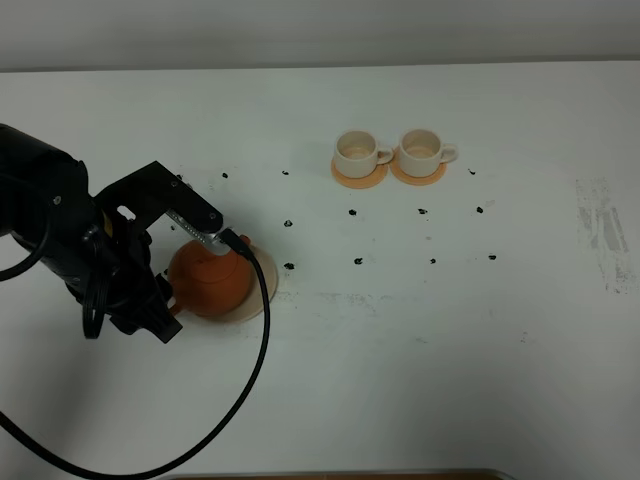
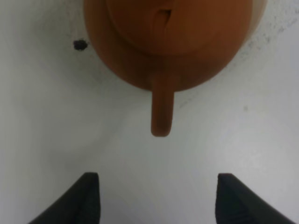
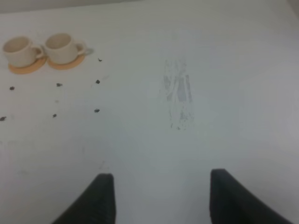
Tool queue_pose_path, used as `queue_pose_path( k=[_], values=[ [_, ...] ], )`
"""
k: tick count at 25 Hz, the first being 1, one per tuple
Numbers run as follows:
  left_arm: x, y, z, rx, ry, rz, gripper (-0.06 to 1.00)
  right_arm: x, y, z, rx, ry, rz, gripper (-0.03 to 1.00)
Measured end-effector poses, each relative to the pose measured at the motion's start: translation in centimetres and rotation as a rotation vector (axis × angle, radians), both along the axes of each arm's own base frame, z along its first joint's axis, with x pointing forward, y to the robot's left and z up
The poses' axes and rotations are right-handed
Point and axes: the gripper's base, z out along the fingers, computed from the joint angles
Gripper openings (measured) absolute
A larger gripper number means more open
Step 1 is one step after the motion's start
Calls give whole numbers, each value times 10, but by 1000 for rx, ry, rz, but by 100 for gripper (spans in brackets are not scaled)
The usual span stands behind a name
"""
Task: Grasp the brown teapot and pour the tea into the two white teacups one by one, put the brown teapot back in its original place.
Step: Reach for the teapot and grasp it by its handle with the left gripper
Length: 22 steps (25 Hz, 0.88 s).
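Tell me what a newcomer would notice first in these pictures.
The black left arm looms over the left of the table, its open left gripper aimed at the handle of the brown teapot, which sits on a beige coaster. Well apart, at the table's back middle, two white cups stand side by side on orange coasters.
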Motion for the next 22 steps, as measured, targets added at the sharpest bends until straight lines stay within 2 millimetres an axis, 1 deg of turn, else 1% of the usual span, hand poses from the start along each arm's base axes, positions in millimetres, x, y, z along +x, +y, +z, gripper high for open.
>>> queue_pose_path(
  k=[3, 6, 13, 18, 22],
  values=[
    [4, -2, 0, -6, -39, -46, 56, 0, 0, 0, 0, 0, 0, 47],
    [6, -3, 0, -16, -61, -55, 55, 0, 0, 0, 0, 0, 0, 47],
    [16, -8, -21, -14, -54, -67, 50, 0, 0, 0, 0, 0, 0, 47],
    [20, -11, -24, -29, -78, -71, 48, 0, 0, 0, 0, 0, 0, 47],
    [20, -13, -34, -41, -44, -58, 48, 0, 0, 0, 0, 0, 0, 47]
  ],
)
